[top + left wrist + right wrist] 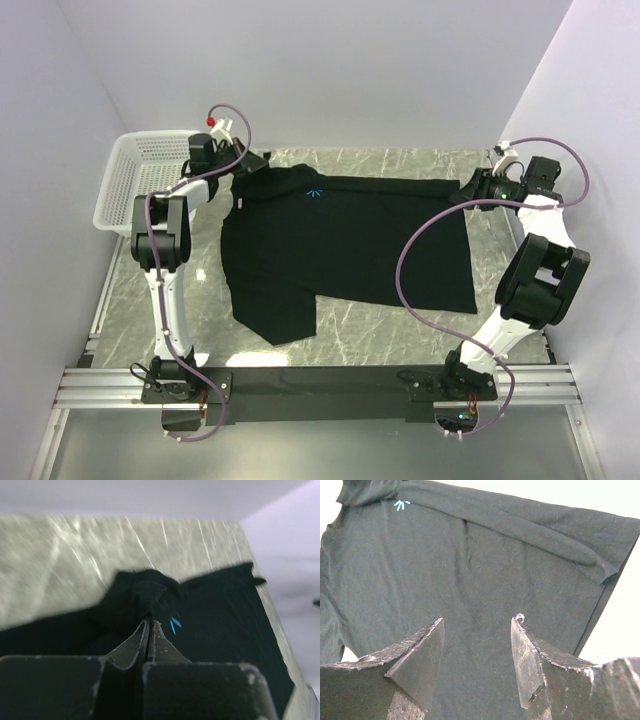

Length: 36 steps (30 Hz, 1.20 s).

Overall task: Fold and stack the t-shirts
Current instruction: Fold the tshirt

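Observation:
A black t-shirt (350,240) lies spread on the marble table, its light-blue logo (312,193) near the far left. My left gripper (250,165) sits at the shirt's far left corner. In the left wrist view that left gripper (150,621) is shut, its tips empty in the air above the t-shirt (140,595). My right gripper (465,190) hovers at the shirt's far right corner. The right wrist view shows this right gripper (479,620) open over flat cloth of the t-shirt (470,555), nothing between its fingers.
A white mesh basket (120,190) stands at the far left, just behind the left arm. White walls close the table on three sides. The arms' mounting rail (320,385) runs along the near edge.

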Each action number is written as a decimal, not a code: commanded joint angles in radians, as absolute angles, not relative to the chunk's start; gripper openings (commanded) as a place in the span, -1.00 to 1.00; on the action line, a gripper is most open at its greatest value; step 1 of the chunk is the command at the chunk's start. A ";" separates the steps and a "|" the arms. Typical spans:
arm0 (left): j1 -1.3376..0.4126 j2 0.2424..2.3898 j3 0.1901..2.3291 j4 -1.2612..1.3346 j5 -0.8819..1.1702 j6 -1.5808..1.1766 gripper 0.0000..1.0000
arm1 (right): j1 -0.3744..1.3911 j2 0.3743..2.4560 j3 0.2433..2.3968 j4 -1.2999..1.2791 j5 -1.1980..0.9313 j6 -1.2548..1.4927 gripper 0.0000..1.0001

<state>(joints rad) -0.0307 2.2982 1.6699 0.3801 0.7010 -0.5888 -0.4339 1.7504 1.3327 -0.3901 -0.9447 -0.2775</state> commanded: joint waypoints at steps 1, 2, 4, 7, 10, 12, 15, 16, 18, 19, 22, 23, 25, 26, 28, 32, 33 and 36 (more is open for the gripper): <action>-0.034 2.201 1.602 0.420 0.828 -0.551 -0.99 | -0.442 1.681 1.318 -0.373 -0.966 -0.279 0.25; -0.034 2.191 1.586 0.423 0.854 -0.546 -0.99 | -0.440 1.678 1.313 -0.371 -0.966 -0.276 0.25; -0.040 2.154 1.537 0.428 0.871 -0.540 -0.99 | -0.440 1.668 1.305 -0.370 -0.968 -0.275 0.25; -0.044 2.108 1.471 0.437 0.882 -0.520 -0.99 | -0.442 1.651 1.289 -0.367 -0.971 -0.272 0.25; -0.051 2.077 1.410 0.468 0.897 -0.520 -0.99 | -0.442 1.632 1.273 -0.367 -0.969 -0.273 0.25; -0.060 2.063 1.382 0.472 0.920 -0.514 -0.99 | -0.442 1.623 1.264 -0.370 -0.969 -0.276 0.25; -0.080 2.054 1.365 0.446 0.951 -0.474 -0.99 | -0.442 1.612 1.255 -0.371 -0.969 -0.276 0.25; -0.084 2.049 1.362 0.416 0.969 -0.448 -0.99 | -0.442 1.612 1.250 -0.371 -0.969 -0.276 0.25; -0.098 2.036 1.351 0.376 0.988 -0.414 -0.99 | -0.442 1.603 1.246 -0.370 -0.968 -0.276 0.25; -0.101 2.031 1.345 0.338 1.003 -0.382 -0.99 | -0.442 1.601 1.244 -0.370 -0.966 -0.278 0.25; -0.115 2.016 1.324 0.256 1.026 -0.297 -0.99 | -0.440 1.594 1.239 -0.368 -0.963 -0.276 0.25; -0.121 2.013 1.325 0.156 1.035 -0.260 -0.99 | -0.442 1.594 1.238 -0.370 -0.965 -0.278 0.25; -0.140 2.014 1.333 0.042 1.049 -0.150 -0.96 | -0.442 1.592 1.233 -0.364 -0.962 -0.279 0.25; -0.155 2.019 1.348 -0.079 1.048 -0.109 -0.80 | -0.442 1.591 1.232 -0.365 -0.962 -0.282 0.25; -0.166 2.007 1.345 -0.147 1.037 -0.054 -0.30 | -0.442 1.595 1.230 -0.364 -0.956 -0.285 0.25; -0.167 1.895 1.282 -0.116 1.058 -0.054 0.47 | -0.442 1.601 1.226 -0.367 -0.950 -0.290 0.25; -0.167 1.849 1.282 -0.135 1.042 -0.045 0.58 | -0.442 1.601 1.224 -0.367 -0.950 -0.291 0.25; -0.152 1.743 1.260 -0.076 0.857 -0.055 0.63 | -0.442 1.601 1.215 -0.354 -0.950 -0.282 0.25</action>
<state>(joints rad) -0.1711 1.9121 1.2629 -0.1345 0.9775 -0.0994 -0.4351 1.6444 1.2293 -0.3824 -0.9474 -0.2810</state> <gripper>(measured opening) 0.811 0.623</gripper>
